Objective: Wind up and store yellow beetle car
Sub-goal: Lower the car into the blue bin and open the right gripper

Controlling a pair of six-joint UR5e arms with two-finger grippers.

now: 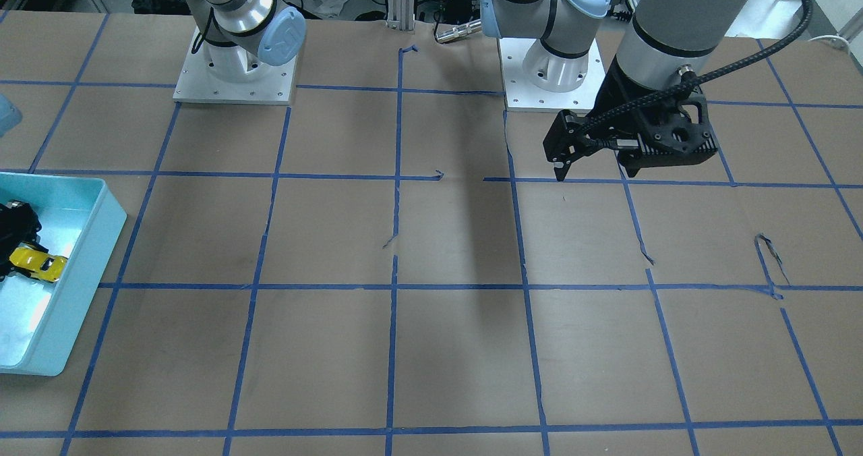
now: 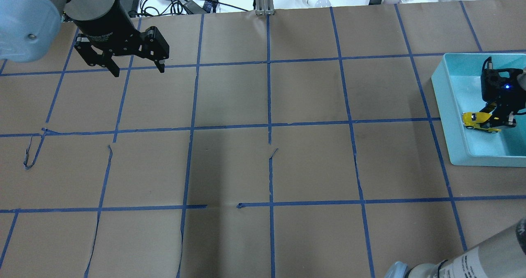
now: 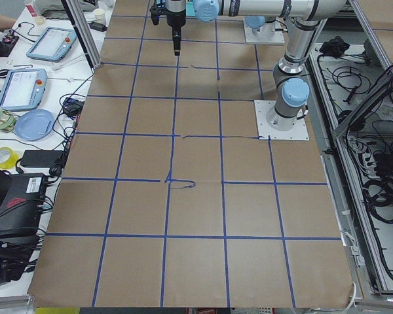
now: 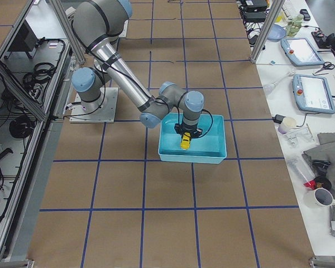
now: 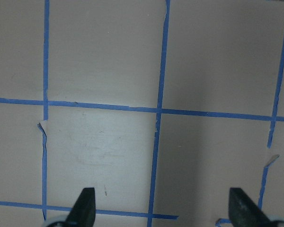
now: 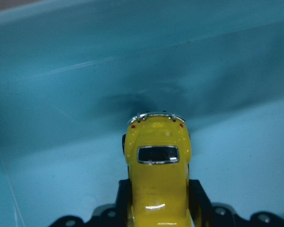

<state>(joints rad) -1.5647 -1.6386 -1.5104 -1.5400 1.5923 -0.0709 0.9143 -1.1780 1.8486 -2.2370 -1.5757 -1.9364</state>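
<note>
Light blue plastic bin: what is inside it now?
Inside the light blue bin: the glossy yellow beetle car, between the fingers of the opening right gripper. The gripper covers one end of the car; whether the wheels touch the floor cannot be seen.

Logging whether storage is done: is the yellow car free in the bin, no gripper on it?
No, the right gripper is opening, with the yellow beetle car still between its fingers, inside the teal bin.
</note>
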